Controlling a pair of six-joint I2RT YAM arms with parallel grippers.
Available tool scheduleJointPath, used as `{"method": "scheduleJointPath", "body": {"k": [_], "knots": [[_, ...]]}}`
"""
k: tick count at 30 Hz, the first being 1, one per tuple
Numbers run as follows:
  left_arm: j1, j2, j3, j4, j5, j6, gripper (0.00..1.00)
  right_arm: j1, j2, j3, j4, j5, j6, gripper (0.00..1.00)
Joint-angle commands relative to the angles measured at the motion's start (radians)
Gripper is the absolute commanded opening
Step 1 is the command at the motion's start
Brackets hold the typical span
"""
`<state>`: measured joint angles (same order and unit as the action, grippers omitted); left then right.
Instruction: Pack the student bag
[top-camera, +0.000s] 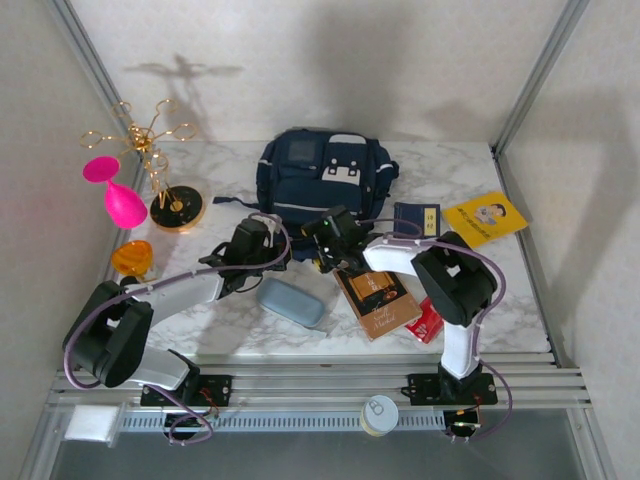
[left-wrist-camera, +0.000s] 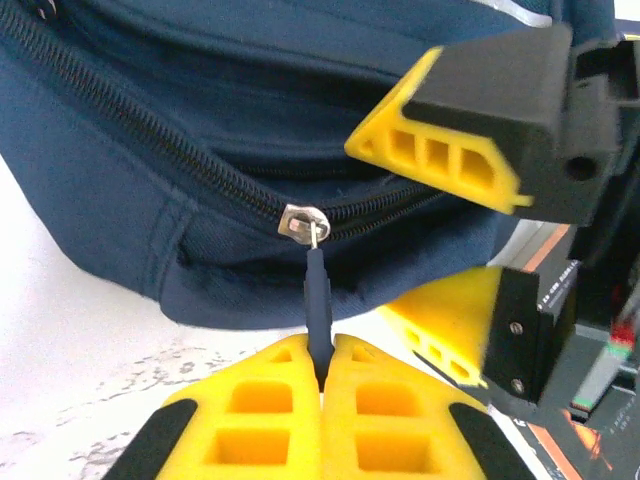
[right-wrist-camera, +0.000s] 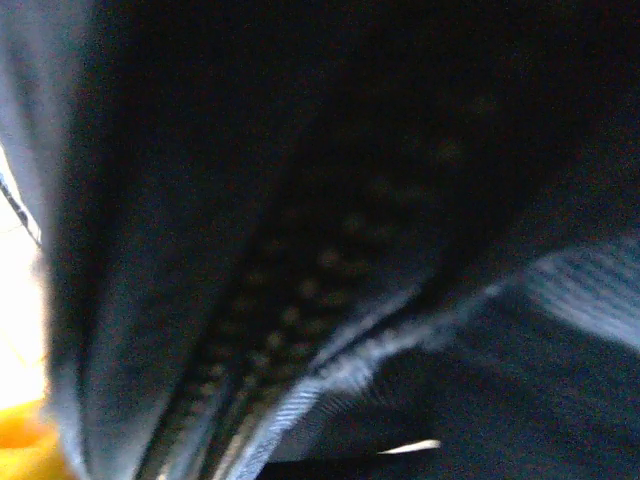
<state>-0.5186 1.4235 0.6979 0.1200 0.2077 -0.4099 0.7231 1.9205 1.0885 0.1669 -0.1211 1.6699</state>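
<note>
The student bag (top-camera: 325, 175), a navy backpack with white trim, lies at the back middle of the table. My left gripper (left-wrist-camera: 320, 352) is at its near edge (top-camera: 266, 230), shut on the dark zipper pull (left-wrist-camera: 317, 300) that hangs from the silver slider (left-wrist-camera: 302, 224). The zipper to the slider's left looks closed. My right gripper (top-camera: 323, 240) is just right of it, jaws apart, one yellow finger (left-wrist-camera: 440, 150) over the bag's edge and the other below it. In the right wrist view, dark blurred bag fabric and zipper teeth (right-wrist-camera: 300, 290) sit very close to the camera.
Near the arms lie a grey-blue case (top-camera: 292, 301), a brown book (top-camera: 378, 300) and a red item (top-camera: 428, 322). A small navy booklet (top-camera: 416, 218) and a yellow booklet (top-camera: 485, 218) lie right of the bag. A gold stand (top-camera: 160, 170), pink (top-camera: 120, 195) and orange (top-camera: 132, 258) objects stand left.
</note>
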Motion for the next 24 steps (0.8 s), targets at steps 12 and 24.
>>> {"method": "scheduleJointPath", "body": {"k": [12, 24], "knots": [[0.014, -0.081, -0.035, -0.056, -0.169, -0.021, 0.00, -0.023, -0.066, 0.100, -0.084, -0.046, -0.446, 0.02], [0.145, -0.108, -0.118, 0.003, -0.069, 0.025, 0.00, -0.325, -0.174, 0.117, -0.349, -0.370, -0.959, 0.00]]}}
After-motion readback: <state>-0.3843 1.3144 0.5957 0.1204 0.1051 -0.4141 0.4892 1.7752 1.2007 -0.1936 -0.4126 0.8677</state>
